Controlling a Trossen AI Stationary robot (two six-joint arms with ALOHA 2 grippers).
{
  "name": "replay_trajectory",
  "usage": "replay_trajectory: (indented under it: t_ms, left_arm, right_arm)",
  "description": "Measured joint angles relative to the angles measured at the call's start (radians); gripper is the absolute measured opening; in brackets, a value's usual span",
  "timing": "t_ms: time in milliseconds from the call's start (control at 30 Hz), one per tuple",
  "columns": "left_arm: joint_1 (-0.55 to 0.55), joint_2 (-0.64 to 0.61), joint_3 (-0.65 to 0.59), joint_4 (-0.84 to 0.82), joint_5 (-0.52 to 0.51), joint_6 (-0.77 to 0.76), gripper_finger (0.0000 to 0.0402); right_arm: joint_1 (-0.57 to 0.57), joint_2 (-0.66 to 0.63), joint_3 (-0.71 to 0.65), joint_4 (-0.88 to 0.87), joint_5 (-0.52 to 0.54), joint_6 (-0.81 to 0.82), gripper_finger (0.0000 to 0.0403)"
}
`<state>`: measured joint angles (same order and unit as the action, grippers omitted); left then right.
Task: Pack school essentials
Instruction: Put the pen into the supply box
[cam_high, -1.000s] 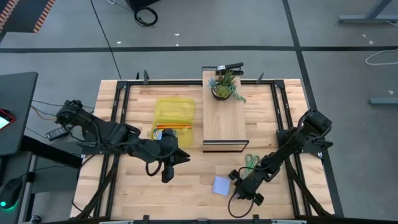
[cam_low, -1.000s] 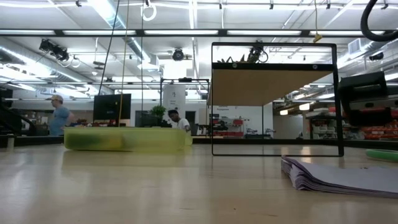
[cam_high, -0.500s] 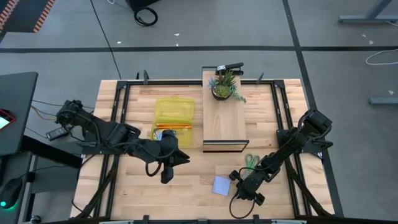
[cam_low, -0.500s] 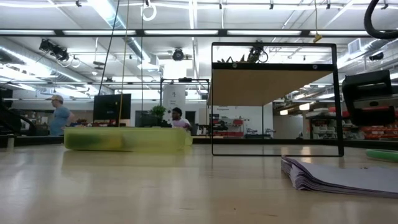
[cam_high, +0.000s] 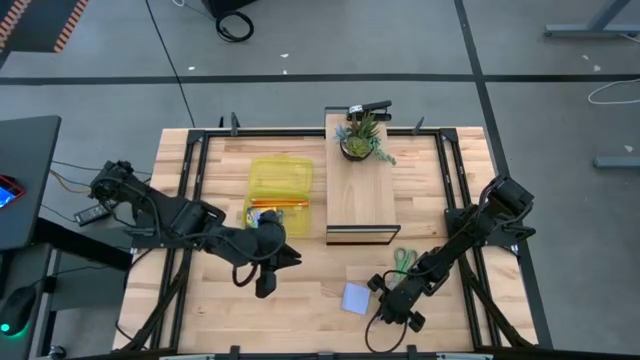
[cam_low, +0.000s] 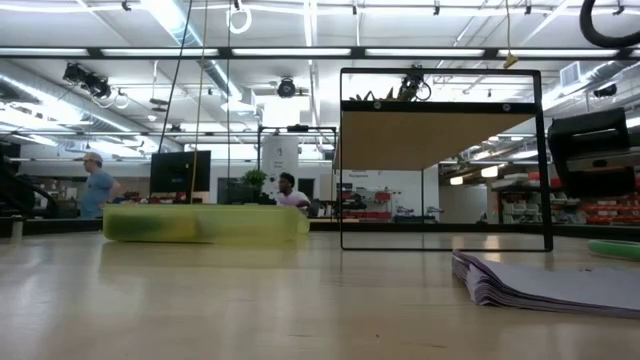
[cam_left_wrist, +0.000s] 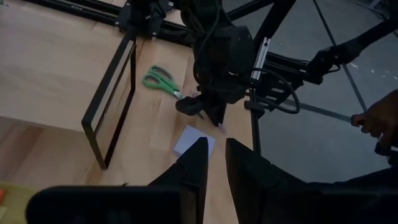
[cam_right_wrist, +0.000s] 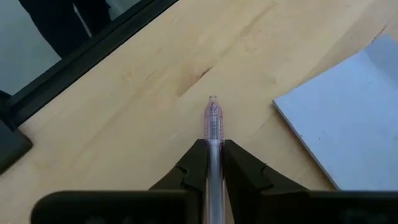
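Right wrist view: translucent pinkish pen (cam_right_wrist: 213, 127) pinched in right end effector (cam_right_wrist: 213, 163).

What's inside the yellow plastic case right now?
From above, orange pencils lie across the middle of the yellow plastic case. The left arm covers the near end's edge, so anything beneath cannot be seen.

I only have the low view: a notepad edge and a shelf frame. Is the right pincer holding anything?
Observer: Yes. The right pincer is shut on a clear pen, whose tip sticks out ahead of it.
Operator: Where is that relative to the pad?
Observer: Just beside the light blue pad, on the right arm's side.
Operator: And the left arm?
Observer: The left pincer hovers in front of the yellow case.
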<state>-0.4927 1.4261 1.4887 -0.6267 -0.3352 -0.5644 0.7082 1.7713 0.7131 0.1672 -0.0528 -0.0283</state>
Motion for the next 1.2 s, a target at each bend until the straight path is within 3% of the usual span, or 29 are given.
replay_trajectory:
  t_ms: [300, 600, 1200]
  left_arm:
    - [-0.008, 0.0, 0.0, -0.012, 0.0, 0.0, 0.007]
    - [-0.017, 0.001, 0.0, -0.067, 0.0, 0.0, 0.0073]
    - [-0.04, 0.152, 0.0, -0.166, -0.001, 0.035, 0.0094]
  right_arm:
    - [-0.008, -0.018, 0.0, -0.019, 0.015, 0.004, 0.0051]
    - [-0.023, -0.123, 0.001, -0.101, 0.033, 0.003, 0.0051]
    - [-0.084, -0.253, 0.036, -0.125, 0.168, 0.084, 0.0051]
